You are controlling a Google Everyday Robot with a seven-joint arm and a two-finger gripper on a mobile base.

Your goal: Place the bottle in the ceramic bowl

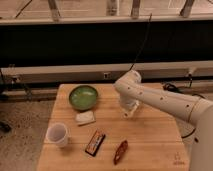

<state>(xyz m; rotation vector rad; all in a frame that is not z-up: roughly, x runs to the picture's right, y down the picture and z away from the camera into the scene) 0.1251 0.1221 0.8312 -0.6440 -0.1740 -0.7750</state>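
The ceramic bowl [83,97] is a round glossy green dish on the far left part of the wooden table [155,135], and it holds nothing. My gripper [129,113] hangs from the white arm over the table's middle, to the right of the bowl and slightly nearer the front. It is shut on the bottle [131,114], a small slim whitish thing mostly hidden by the wrist and lifted off the table.
A flat whitish bar [85,118] lies just in front of the bowl. A translucent white cup [58,134] stands at the front left. A dark snack bar [95,143] and a reddish-brown packet [120,151] lie near the front edge. A railing and wall run behind the table.
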